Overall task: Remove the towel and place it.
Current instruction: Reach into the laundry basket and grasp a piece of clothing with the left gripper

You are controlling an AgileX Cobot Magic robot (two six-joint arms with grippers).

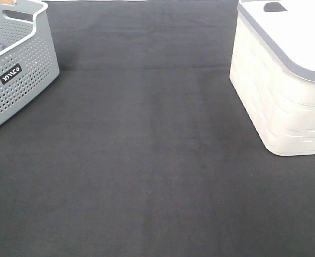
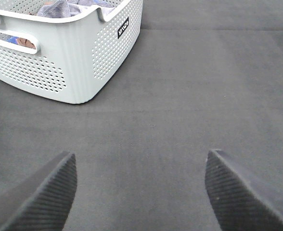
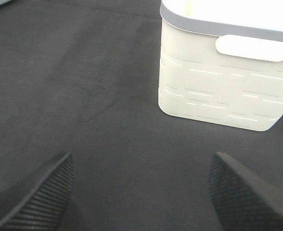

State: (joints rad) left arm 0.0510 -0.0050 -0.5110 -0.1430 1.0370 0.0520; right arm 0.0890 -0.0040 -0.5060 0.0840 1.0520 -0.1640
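Only on wrist cams: L fingers (image 2: 45,192), R fingers (image 3: 40,197) spread, empty; towel (image 2: 59,8) in basket (image 2: 74,62).

Grey basket (image 1: 18,69) is chopped off by the frame edge, and the towel (image 2: 59,8) inside only peeks over the rim, rest is buried. White bin (image 1: 275,107) runs out of frame too, and its inside is too washed out to tell. Both wrist views catch just the tips of the jaws.
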